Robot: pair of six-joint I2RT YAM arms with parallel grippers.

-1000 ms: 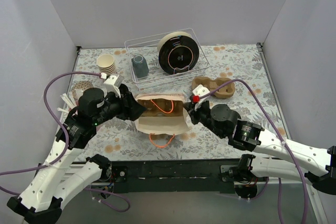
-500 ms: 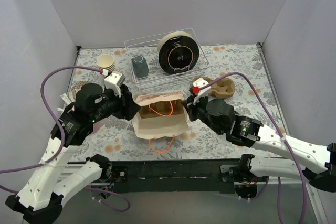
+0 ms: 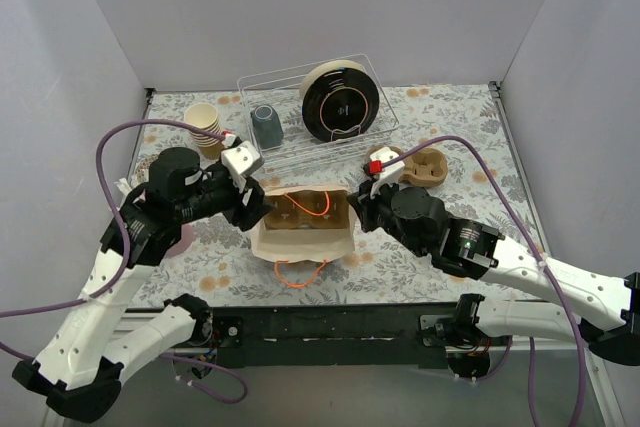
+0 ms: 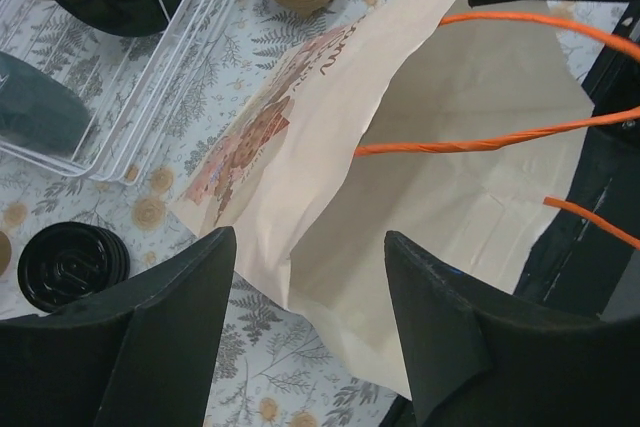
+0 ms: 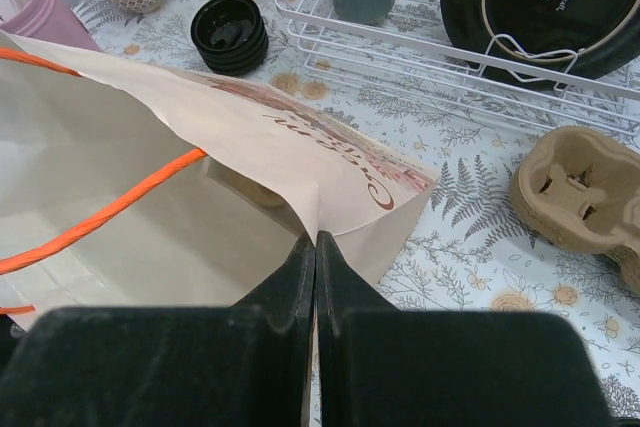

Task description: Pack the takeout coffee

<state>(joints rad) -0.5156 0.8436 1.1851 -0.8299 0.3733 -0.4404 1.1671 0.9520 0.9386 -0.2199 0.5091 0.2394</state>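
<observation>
Bag (image 3: pixel 305 227) now upright in right hand (image 5: pixel 315 243)

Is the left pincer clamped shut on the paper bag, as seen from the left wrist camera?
No, the left pincer stands wide open, with the rim of the paper bag lying between its fingers.

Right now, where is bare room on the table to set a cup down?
Free: the right strip between the cup carrier and the right wall; the near-left cloth beside the paper bag. Crowded: the far-left corner by the cup stack.
</observation>
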